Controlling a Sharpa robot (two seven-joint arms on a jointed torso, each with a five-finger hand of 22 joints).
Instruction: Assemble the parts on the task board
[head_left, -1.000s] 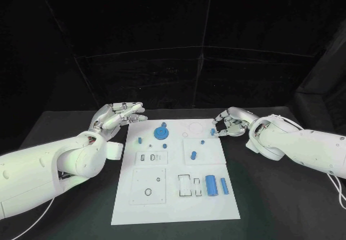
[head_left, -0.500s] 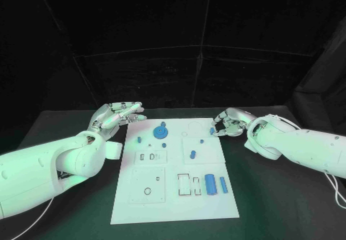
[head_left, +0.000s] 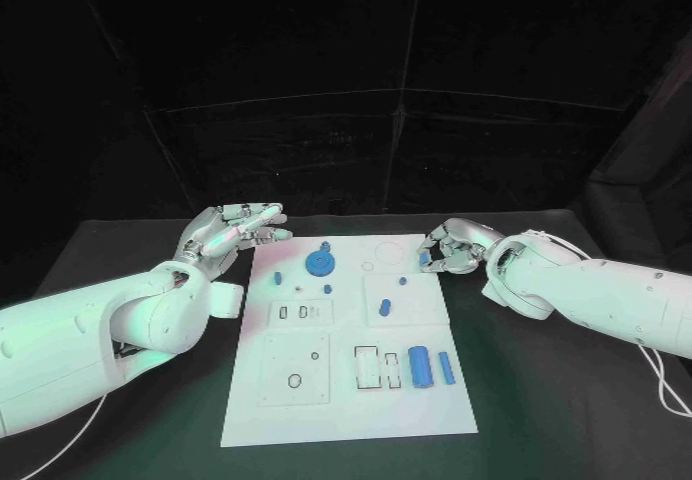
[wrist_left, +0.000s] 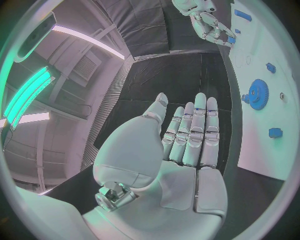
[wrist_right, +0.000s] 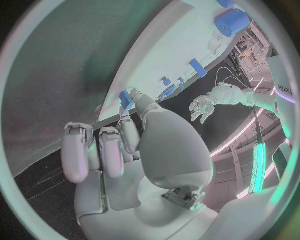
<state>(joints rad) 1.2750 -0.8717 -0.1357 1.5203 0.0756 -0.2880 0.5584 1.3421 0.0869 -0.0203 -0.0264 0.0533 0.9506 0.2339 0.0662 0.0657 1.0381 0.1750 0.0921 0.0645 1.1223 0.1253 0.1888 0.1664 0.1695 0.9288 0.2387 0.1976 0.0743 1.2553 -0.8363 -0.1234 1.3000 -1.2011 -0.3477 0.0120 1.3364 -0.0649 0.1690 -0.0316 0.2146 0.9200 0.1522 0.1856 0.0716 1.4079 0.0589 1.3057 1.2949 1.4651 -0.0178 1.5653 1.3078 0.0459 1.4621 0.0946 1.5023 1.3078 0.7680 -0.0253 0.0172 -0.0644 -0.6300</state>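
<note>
Blue part (head_left: 426, 263) in right hand (head_left: 450, 250)

small blue part (head_left: 427, 262) half hidden by right hand (head_left: 450, 250), task board (wrist_right: 164, 52) fully in frame

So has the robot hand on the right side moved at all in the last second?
Barely. The right robot hand stays at the task board's far right edge, pinching a small blue part; it has crept slightly toward the far edge.

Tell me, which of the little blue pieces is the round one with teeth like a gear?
It's the blue gear at the far end of the task board, nearest the left hand. It's a toothed disc; the others are plain cylinders, bars or small pegs.
</note>
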